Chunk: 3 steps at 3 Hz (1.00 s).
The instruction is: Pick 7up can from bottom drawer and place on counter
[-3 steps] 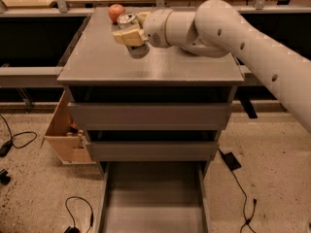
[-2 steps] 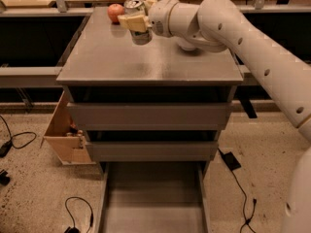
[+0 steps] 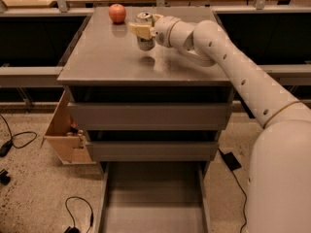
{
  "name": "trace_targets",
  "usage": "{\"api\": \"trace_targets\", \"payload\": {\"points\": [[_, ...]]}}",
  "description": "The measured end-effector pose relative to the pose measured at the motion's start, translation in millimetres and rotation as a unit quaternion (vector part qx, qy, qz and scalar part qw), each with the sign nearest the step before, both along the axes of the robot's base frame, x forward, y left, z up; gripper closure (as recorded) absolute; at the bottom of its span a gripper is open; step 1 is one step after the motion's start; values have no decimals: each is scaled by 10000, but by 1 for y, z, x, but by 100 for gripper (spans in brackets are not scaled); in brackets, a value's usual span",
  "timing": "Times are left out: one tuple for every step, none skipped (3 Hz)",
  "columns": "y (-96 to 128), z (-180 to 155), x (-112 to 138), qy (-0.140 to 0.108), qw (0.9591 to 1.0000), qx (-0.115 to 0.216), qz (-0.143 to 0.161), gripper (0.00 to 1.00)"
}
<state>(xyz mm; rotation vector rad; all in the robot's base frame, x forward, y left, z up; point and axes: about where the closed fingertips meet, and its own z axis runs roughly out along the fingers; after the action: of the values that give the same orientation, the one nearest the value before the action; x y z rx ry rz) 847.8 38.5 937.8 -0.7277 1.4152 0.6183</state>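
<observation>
**A:** What's over on the left?

**B:** A cardboard box (image 3: pixel 65 137) stands open beside the cabinet. An apple (image 3: pixel 116 12) sits at the far left of the counter (image 3: pixel 121 64).

**A:** And the can (image 3: pixel 145 43)?

**B:** Just right of the apple, upright at the far part of the counter, with the gripper (image 3: pixel 142 31) clamped on it. The bottom drawer (image 3: pixel 153 203) is pulled out near us, and the arm (image 3: pixel 228 57) reaches in from the right.

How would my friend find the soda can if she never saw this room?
Look for the big grey counter above the open bottom drawer. Toward its far edge, the white arm's gripper has its fingers closed around the 7up can, held upright. It is the shiny silver cylinder, while its neighbour is a round red apple.
</observation>
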Motion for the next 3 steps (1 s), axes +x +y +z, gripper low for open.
{"api": "trace_targets", "payload": {"points": [[0, 0, 0, 0, 10000, 0, 0, 100], [35, -12, -10, 113, 9996, -40, 260, 100], [79, -26, -16, 250, 9982, 68, 544, 100]]}}
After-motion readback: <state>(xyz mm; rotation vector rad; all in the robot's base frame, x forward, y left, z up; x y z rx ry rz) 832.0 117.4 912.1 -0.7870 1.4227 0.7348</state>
